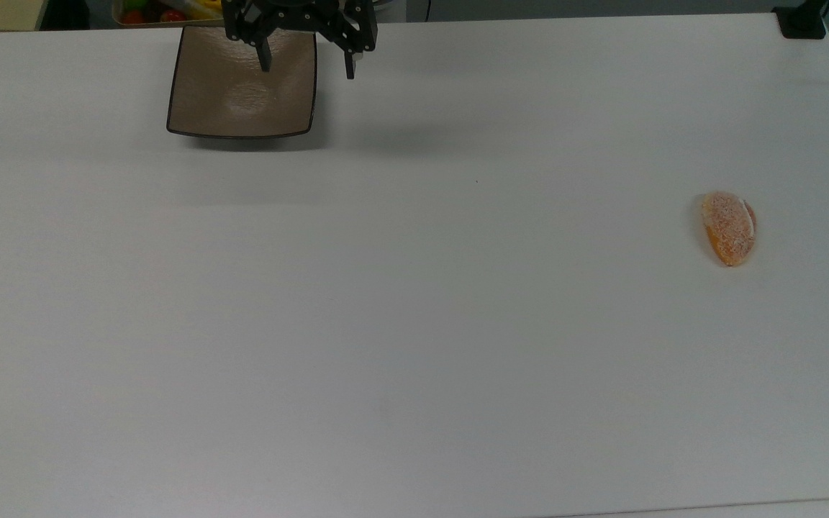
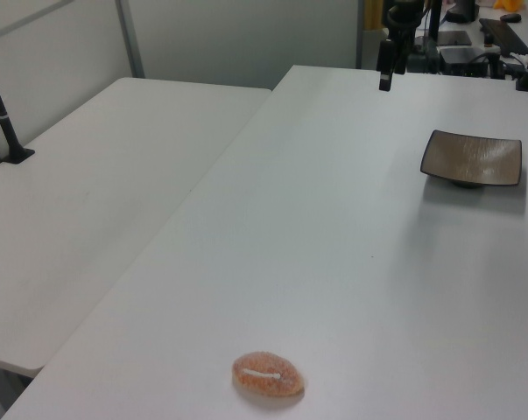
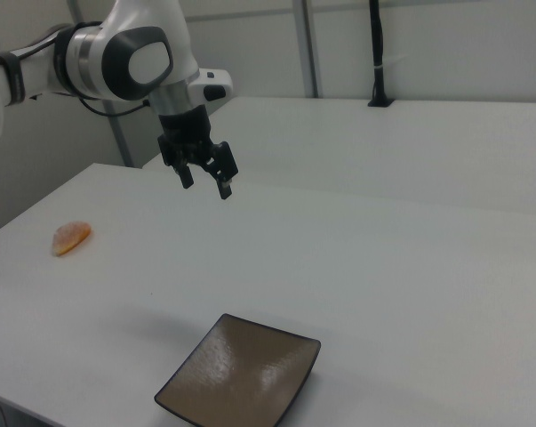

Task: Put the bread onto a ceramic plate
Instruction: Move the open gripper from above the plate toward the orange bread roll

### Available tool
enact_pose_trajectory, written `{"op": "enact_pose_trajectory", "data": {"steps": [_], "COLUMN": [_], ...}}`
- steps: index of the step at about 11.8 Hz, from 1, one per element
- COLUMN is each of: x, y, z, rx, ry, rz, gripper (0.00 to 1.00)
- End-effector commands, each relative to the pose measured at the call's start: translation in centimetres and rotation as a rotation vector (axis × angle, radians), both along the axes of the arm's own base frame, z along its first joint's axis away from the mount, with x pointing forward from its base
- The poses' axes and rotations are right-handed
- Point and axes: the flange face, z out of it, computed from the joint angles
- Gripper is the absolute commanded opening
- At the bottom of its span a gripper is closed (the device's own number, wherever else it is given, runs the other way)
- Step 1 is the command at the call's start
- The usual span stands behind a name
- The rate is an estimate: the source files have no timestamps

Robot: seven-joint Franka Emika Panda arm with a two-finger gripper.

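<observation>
The bread [image 1: 729, 227] lay alone on the white counter [image 1: 414, 324], far toward the top view's right, its long axis running nearly up and down in that view with the white cream line along its right-hand edge. The ceramic plate [image 1: 242, 90] sat well apart from it, at the top view's upper left, bare and flat on the counter. The gripper [image 1: 306, 66] hung in the air just beside the plate's right edge (in the top view), fingers spread apart and holding nothing. So the bread lay a long way off to the top view's right of the gripper and somewhat lower in frame; reaching it would likely call for a long traverse across the counter, then a descent with the fingers set across the roll's short width.
</observation>
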Motion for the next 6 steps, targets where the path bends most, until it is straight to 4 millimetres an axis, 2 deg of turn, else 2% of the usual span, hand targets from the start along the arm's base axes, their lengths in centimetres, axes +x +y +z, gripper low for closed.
{"op": "enact_pose_trajectory", "data": {"steps": [1,6], "x": [0.32,0.44], "y": [0.56,0.69], "z": [0.67,1.26], "rx": [0.009,0.034], "ry": [-0.018,-0.029], "rz": [0.012,0.005], "gripper": [1.00,1.00]}}
